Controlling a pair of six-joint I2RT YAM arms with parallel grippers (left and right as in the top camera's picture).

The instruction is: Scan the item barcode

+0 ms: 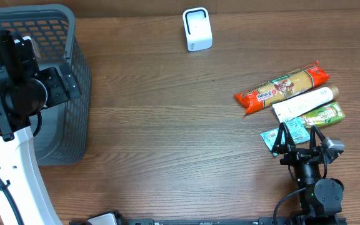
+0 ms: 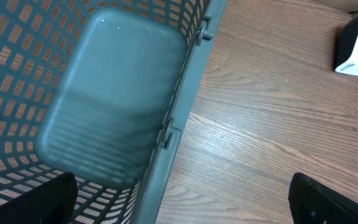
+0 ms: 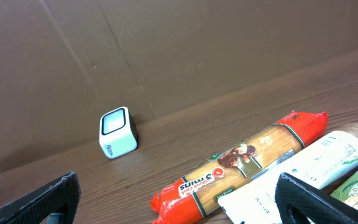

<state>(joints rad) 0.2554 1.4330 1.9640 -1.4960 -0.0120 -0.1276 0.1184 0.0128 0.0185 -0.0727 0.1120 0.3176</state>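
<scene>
While both sets of jaws stand wide open and empty, I see the wooden desk carrying a grey mesh basket beneath the left jaws. At right lie the spaghetti packet and white tube, just ahead of the right jaws. The white scanner sits at the far edge.

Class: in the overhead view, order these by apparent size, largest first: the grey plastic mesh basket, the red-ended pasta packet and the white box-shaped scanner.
1. grey plastic mesh basket, clearly largest
2. red-ended pasta packet
3. white box-shaped scanner, smallest
</scene>
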